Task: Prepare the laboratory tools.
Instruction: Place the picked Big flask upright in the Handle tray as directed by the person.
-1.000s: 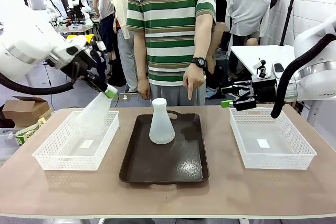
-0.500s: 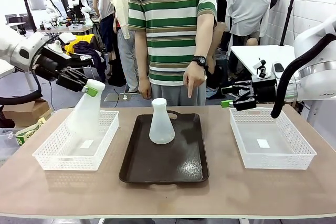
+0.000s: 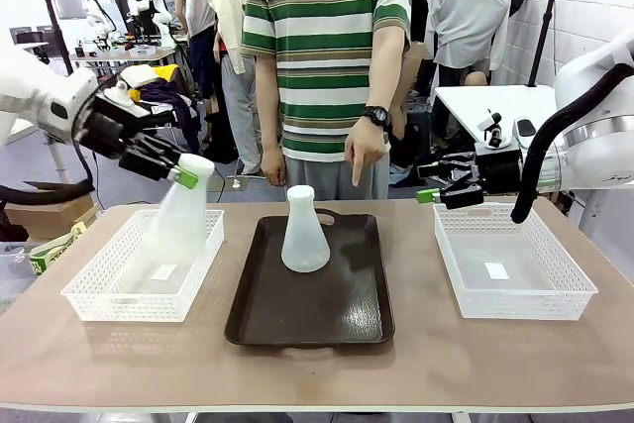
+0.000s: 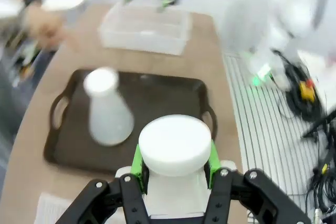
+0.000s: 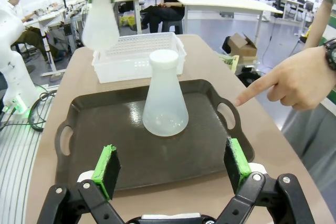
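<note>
Counter carrying dark tray w/ one flask standing upright at center. Left basket at 9 o'clock; left hand pinching 2nd flask by neck above it. Right hand hanging spread wide.

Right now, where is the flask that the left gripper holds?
In the front view, the held flask hangs at the left, over the left basket.

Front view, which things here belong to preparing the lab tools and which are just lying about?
Job:
- flask in left hand, held by its neck
- flask on tray
- brown tray

Lying about:
- left mesh basket
- right mesh basket
</note>
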